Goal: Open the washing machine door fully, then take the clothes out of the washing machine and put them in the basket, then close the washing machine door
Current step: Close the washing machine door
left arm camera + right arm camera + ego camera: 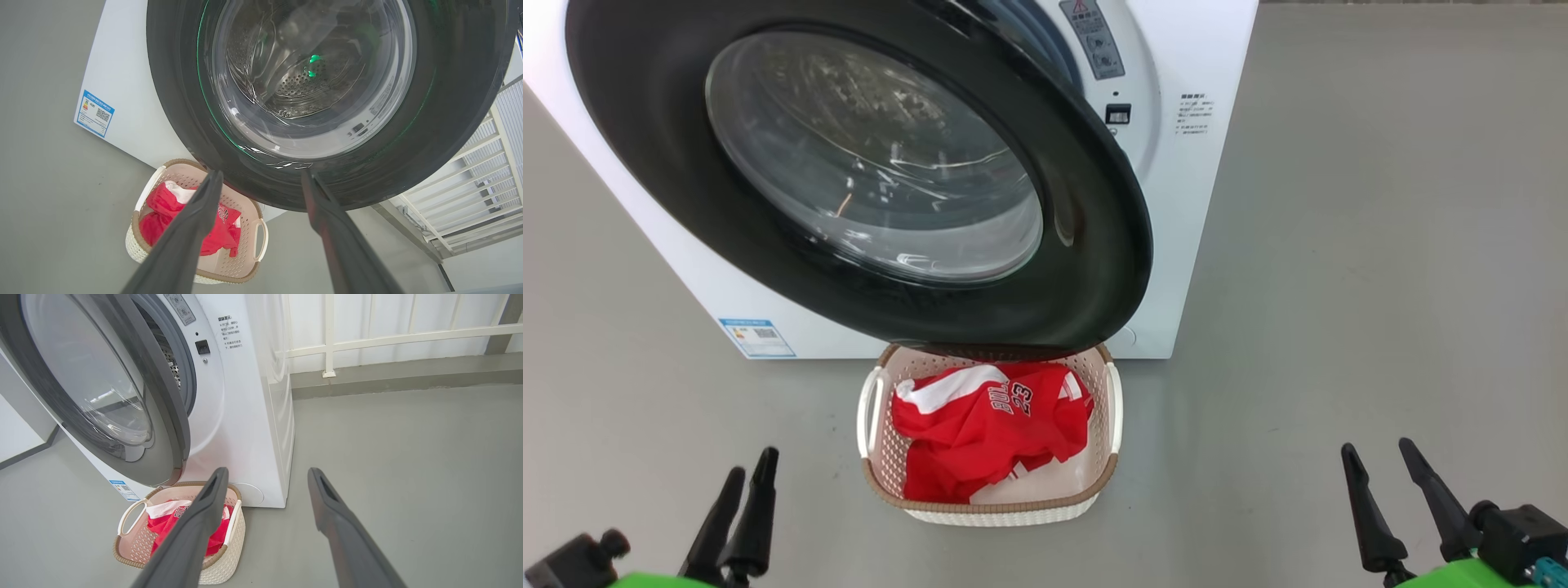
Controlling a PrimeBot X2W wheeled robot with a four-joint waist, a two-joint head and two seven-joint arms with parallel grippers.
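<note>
**Door** (1094,269): stands ajar, hinged at its 9 o'clock side. A gap to the washer (1201,204) front is left at 3 o'clock, clearest in the right wrist view. The latch is judged not yet engaged, so closing is taken as the step outstanding.

**Drum** (294,81): seen through the glass in the left wrist view. No red cloth is made out inside, so unloading is judged complete.

**Clothes** (980,425): red with white trim, the number 23 uppermost. They are heaped in the basket (988,506), slumped toward its 9 o'clock wall, with bare bottom left at 5 o'clock.

**Basket**: set on the floor (1339,286) just before the washer, at 6 o'clock of the door. Its far rim is tucked under the door's lower edge, presumably so that garments drop straight in.

**Left jaws**: found at 8 o'clock of the basket, well apart from it. Parted and empty in the wrist view, they are aimed at the door's lower rim, probably for a push.

**Right jaws**: found at 4 o'clock of the basket, parted wide and empty, over bare floor clear of the door's swing.

**Label** (757,337): blue, fixed at the washer's lower corner at 7 o'clock of the door.
</note>
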